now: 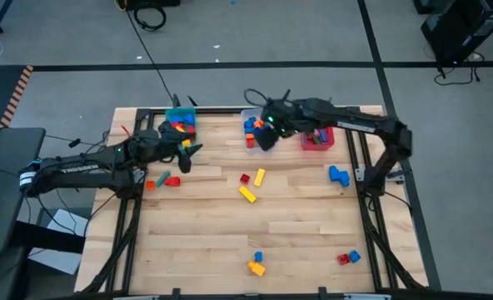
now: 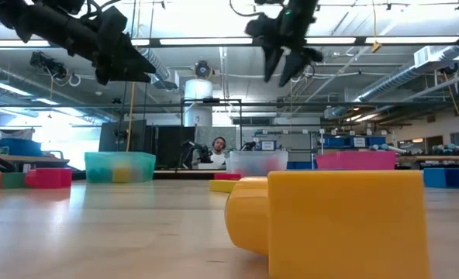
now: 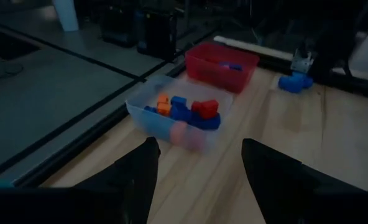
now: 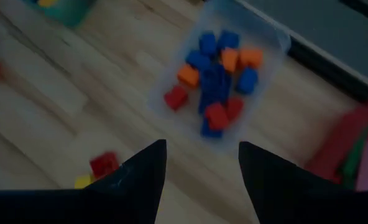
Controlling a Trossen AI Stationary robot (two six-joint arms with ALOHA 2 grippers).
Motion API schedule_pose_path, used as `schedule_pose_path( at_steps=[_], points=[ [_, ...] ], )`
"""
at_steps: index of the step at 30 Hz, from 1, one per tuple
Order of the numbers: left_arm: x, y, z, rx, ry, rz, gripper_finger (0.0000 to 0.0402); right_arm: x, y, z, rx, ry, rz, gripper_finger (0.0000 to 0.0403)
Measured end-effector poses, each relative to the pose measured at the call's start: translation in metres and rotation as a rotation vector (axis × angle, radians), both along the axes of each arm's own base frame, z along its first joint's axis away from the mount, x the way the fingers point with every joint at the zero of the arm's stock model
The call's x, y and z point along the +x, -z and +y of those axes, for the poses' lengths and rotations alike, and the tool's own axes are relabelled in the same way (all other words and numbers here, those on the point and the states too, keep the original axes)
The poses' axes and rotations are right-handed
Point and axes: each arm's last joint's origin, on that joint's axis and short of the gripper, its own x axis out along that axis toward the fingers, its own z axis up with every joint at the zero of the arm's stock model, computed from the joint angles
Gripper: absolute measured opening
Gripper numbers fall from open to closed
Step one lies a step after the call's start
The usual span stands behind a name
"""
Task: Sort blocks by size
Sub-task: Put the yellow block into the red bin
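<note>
- Right gripper (image 1: pixel 267 140) hangs over the clear bin (image 1: pixel 248 114), at that bin's near edge; its fingers (image 4: pixel 143 174) stand apart with nothing between them; in the low view the same gripper (image 2: pixel 286 66) is high above the bench (image 1: pixel 296 229), fingers splayed downward
- The clear bin holds a heap of blue, orange and red blocks (image 4: pixel 216 78); the right wrist view looks straight down on them
- Left gripper (image 1: pixel 188 152) sits on the teal-bin side of the clear bin, just in front of the teal bin (image 1: pixel 180 112); fingers (image 3: pixel 134 177) spread and empty, aimed toward the clear bin
- Teal bin carries a mix of yellow, red and blue blocks (image 1: pixel 181 127)
- Red bin (image 1: pixel 317 139) is just beside the clear bin on the far side from the teal one; coloured pieces inside, too small to sort out
- Loose on the bench, nearer the front than the clear bin: a red block (image 1: pixel 245 178) and two yellow bars (image 1: pixel 259 177) (image 1: pixel 247 195) close together
- A blue block (image 1: pixel 339 175) lies past the red bin, well away from the clear bin
- An orange, teal and red trio (image 1: pixel 163 181) lies in front of the left gripper
- Far from the clear bin, at the front edge: a blue-and-yellow cluster (image 1: pixel 256 265) and a red-and-blue pair (image 1: pixel 349 258)
- Low view: a big yellow block (image 2: pixel 330 221) fills the foreground; a person (image 2: pixel 219 149) sits in the room beyond the bench
</note>
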Motion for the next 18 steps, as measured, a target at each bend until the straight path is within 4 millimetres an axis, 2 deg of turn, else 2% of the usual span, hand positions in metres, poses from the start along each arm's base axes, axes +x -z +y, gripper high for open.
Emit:
schedule_pose_path(
  at_steps=[7,11,14,18],
  points=[
    [0.001,-0.004,-0.011,-0.002,-0.025,0.158,0.0239,-0.047,0.026,0.045,0.047,0.096,0.007,0.0215],
    [0.01,-0.014,-0.014,-0.009,-0.001,0.221,0.0239,-0.072,0.044,0.071,0.085,0.145,-0.028,0.0215],
    [0.024,-0.019,-0.015,-0.025,0.016,0.261,0.0239,-0.09,0.055,0.091,0.118,0.161,-0.043,0.0215],
    [0.052,-0.025,-0.022,-0.048,0.054,0.297,0.0239,-0.111,0.065,0.115,0.16,0.162,-0.058,0.0215]
  ],
)
